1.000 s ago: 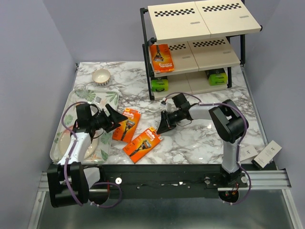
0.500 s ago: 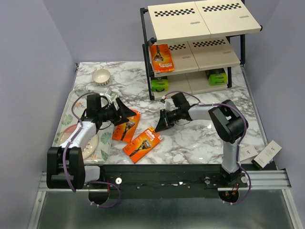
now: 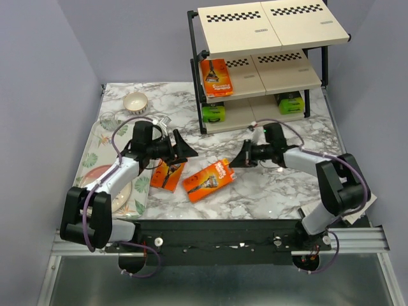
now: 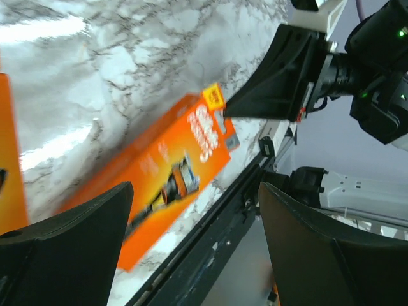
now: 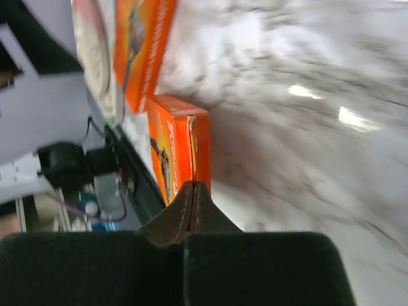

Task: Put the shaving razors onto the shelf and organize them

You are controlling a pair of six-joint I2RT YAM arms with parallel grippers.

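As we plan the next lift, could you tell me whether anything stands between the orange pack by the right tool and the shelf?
Nothing lies on the marble table between the orange pack and the shelf. Only the shut right tool sits at the pack's far corner, beside that path.

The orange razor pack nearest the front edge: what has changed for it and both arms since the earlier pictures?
The orange pack was lifted and carried right and slightly back by the right gripper, which closed at its corner. The left gripper, open, reached right toward the centre. The other orange pack and the packs on the shelf stayed.
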